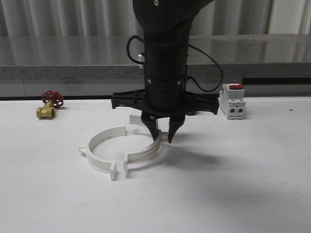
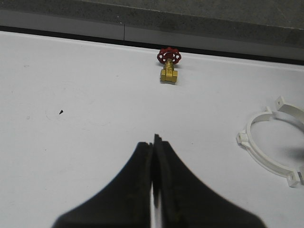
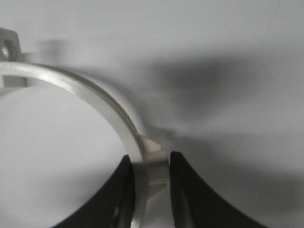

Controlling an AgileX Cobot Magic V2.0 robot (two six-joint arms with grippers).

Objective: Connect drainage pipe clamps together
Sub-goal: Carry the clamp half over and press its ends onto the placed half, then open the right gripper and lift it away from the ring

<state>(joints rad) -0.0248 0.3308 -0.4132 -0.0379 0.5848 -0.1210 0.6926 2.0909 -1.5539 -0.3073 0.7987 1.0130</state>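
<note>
Two white semicircular drainage pipe clamps form a wide ring: the left half (image 1: 97, 148) lies on the table and the right half (image 1: 146, 154) is held slightly off it. Their front flanges face each other across a narrow gap. My right gripper (image 1: 163, 137) comes down from above and is shut on the right half's band. In the right wrist view the right gripper (image 3: 150, 166) pinches the band (image 3: 95, 95) at its small outer tab. My left gripper (image 2: 154, 142) is shut with nothing in it, above bare table, well apart from the left half (image 2: 259, 147).
A brass valve with a red handwheel (image 1: 48, 104) sits at the back left, also the valve (image 2: 169, 64) in the left wrist view. A white breaker with a red top (image 1: 232, 101) stands at the back right. A grey ledge (image 1: 73, 73) runs behind the table.
</note>
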